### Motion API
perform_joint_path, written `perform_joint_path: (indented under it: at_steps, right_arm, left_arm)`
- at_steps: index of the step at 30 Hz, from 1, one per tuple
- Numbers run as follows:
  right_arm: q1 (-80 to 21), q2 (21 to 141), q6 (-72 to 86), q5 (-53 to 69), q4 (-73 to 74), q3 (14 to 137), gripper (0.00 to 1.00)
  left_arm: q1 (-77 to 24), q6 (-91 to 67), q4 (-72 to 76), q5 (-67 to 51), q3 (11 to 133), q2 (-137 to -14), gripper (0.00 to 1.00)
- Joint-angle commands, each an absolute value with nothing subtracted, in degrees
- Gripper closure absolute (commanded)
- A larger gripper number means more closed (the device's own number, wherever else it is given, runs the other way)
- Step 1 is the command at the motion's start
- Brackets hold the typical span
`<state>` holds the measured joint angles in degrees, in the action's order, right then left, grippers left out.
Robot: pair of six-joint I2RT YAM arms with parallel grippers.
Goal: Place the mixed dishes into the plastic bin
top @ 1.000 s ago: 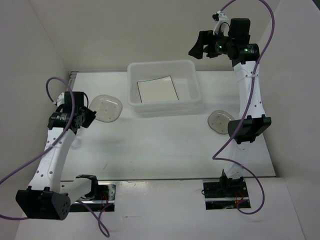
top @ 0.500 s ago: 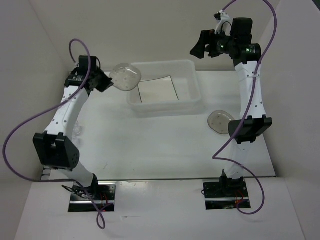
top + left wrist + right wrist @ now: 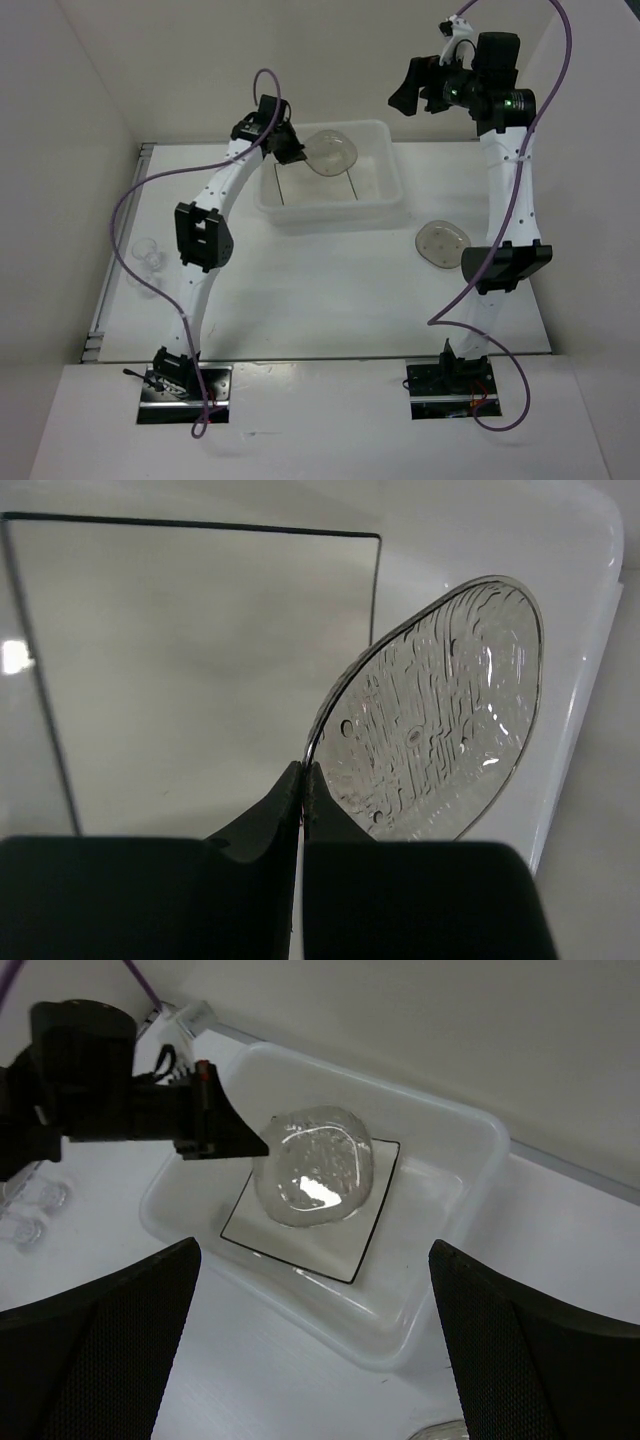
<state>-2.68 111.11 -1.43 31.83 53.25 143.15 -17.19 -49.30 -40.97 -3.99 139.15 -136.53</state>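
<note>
Dish in L fingers, over bin

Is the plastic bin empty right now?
No, the square white plate lies flat on the bottom of the plastic bin, below the speckled dish that the left fingers hold.

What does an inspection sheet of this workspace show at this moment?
Surface: white table, no spills seen.
Job's things: plate flat in bin; held dish over bin; second dish on table, right of bin; cup near left edge.
Clutter: nothing seen.
Grippers: left gripper, jaws shut on held dish's rim; right gripper raised beyond bin, jaws open, empty.
Cables: purple cables loop off both arms.
Surroundings: white walls on three sides.
</note>
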Motion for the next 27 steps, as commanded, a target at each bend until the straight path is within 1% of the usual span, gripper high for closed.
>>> perform_joint_path:
  at_steps: [1, 2, 3, 4, 5, 6, 7, 8, 9, 11, 13, 19, 22, 25, 27]
  right_arm:
    - [-2.4, 109.0, -2.3, 29.8, 53.0, 146.2, 0.00]
    - [-2.4, 109.0, -2.9, 29.8, 53.0, 145.6, 0.00]
    - [-2.4, 108.0, -3.8, 29.1, 53.0, 144.2, 0.00]
    - [-2.4, 106.9, -3.8, 29.1, 53.0, 143.4, 0.00]
    - [-2.4, 106.1, -4.6, 28.6, 53.5, 141.3, 0.00]
    - [-2.4, 105.4, -5.4, 28.6, 53.5, 139.9, 0.00]
    - [-2.4, 104.6, -5.9, 28.0, 53.5, 138.6, 0.00]
    - [-2.4, 102.8, -5.9, 28.0, 53.5, 135.6, 0.00]
    - [-2.4, 101.9, -7.3, 27.3, 53.5, 134.0, 0.00]
    - [-2.4, 98.9, -8.0, 26.6, 53.5, 129.3, 0.00]
    - [-2.4, 97.0, -8.5, 26.0, 52.9, 125.2, 0.00]
    - [-1.8, 90.8, -8.5, 26.7, 51.2, 115.2, 0.00]
    - [2.3, 89.5, -6.5, 30.3, 51.2, 112.2, 0.00]
    - [3.4, 88.2, -6.0, 30.3, 51.2, 111.5, 0.00]
    - [3.4, 88.2, -6.0, 30.3, 50.6, 110.1, 0.00]
  left_arm:
    - [-18.1, -48.8, -49.6, -6.4, 156.0, -145.0, 1.00]
    - [-18.7, -48.8, -52.1, -6.4, 161.5, -148.1, 1.00]
    - [-18.7, -48.8, -57.6, -6.4, 175.8, -155.4, 1.00]
    - [-18.7, -49.3, -59.0, -6.4, 178.2, -158.3, 1.00]
    - [-17.9, -50.1, -57.1, -9.3, 173.4, -157.1, 1.00]
    - [-17.4, -50.1, -57.0, -8.2, 172.0, -157.1, 1.00]
    - [-17.4, -49.6, -58.5, -6.9, 173.5, -158.7, 1.00]
    - [-17.4, -49.6, -59.8, -6.9, 179.6, -160.7, 1.00]
    - [-17.4, -49.6, -59.3, -7.7, 177.1, -160.8, 1.00]
    - [-17.4, -50.1, -60.8, -6.7, 179.9, -162.8, 1.00]
    - [-16.8, -50.8, -62.1, -4.1, 179.0, -162.8, 1.00]
    - [-15.7, -51.6, -63.5, -3.6, 179.8, -165.8, 1.00]
    - [-15.2, -52.3, -63.5, -4.8, 179.8, -167.2, 1.00]
    - [-15.2, -52.9, -63.5, -4.8, 179.8, -167.8, 1.00]
    - [-15.2, -52.9, -62.9, -5.4, 179.8, -168.3, 0.98]
